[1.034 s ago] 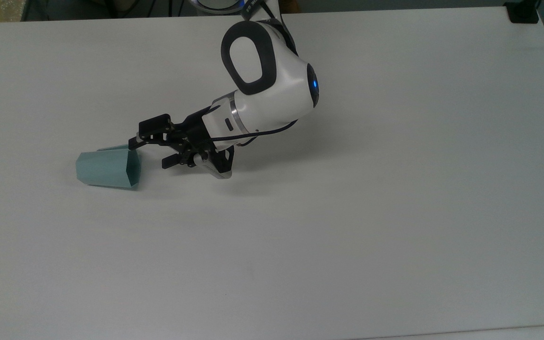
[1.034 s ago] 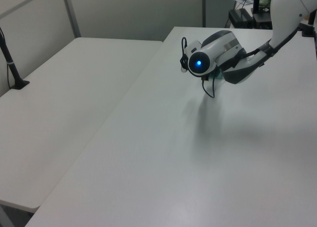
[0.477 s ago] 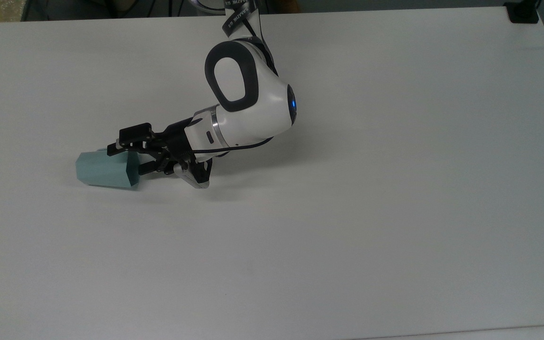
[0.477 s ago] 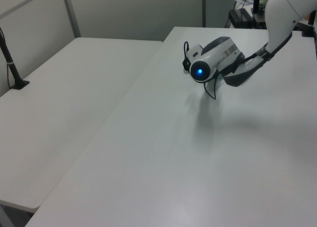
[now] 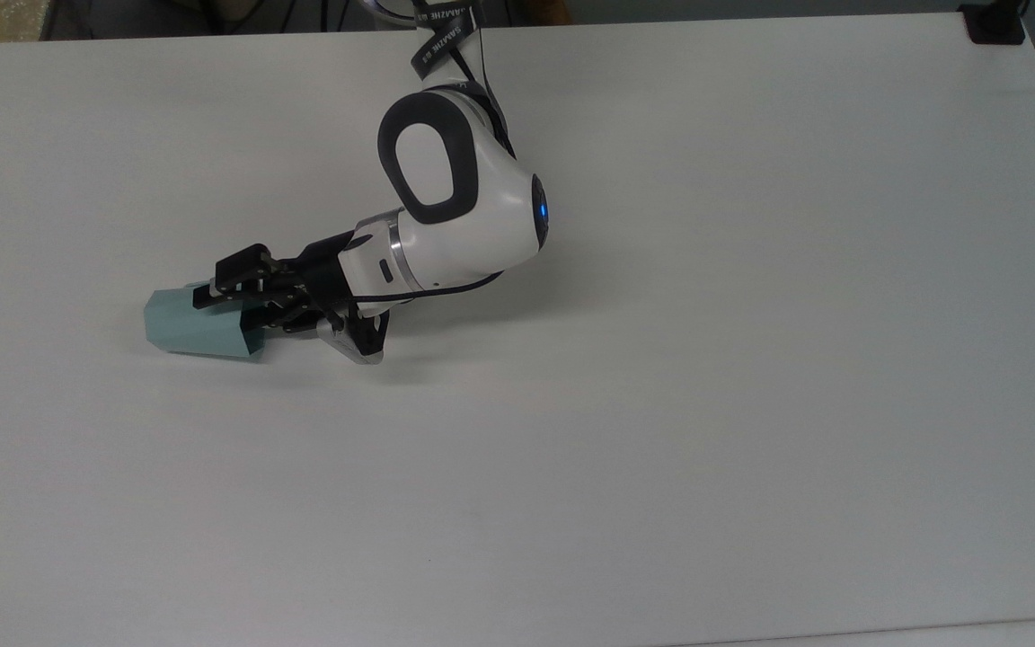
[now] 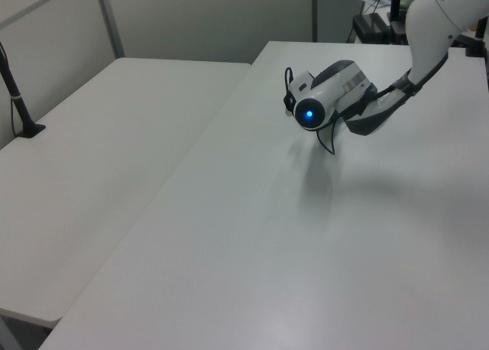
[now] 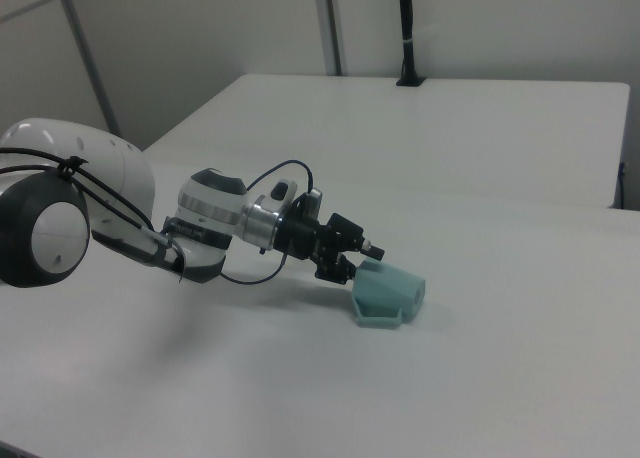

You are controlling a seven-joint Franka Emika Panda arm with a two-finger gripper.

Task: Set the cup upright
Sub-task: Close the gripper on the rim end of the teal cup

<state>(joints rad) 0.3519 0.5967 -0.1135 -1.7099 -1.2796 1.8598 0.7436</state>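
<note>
The pale teal cup (image 5: 187, 330) lies on its side on the white table (image 5: 661, 359), its narrow base toward the top view's left and its rim toward the top view's right. In the right view the cup (image 7: 393, 292) rests with its mouth facing my gripper, to the left. My gripper (image 5: 234, 311) is open at the rim: one finger lies along the outside of the cup's far wall, the other sits at the mouth. The right view shows my gripper (image 7: 355, 263) low and nearly level, touching the cup's rim. In the left view the arm's wrist (image 6: 328, 102) hides the cup.
A black post base (image 5: 994, 22) stands at the table's far corner on the top view's right. A second white table (image 6: 92, 159) with a black clamp post (image 6: 15, 90) adjoins on the left view's left. Wide bare tabletop lies around the cup.
My gripper has slid toward the top view's left, from just short of the cup to its rim, fingers now straddling the wall. The cup has stayed in place.
</note>
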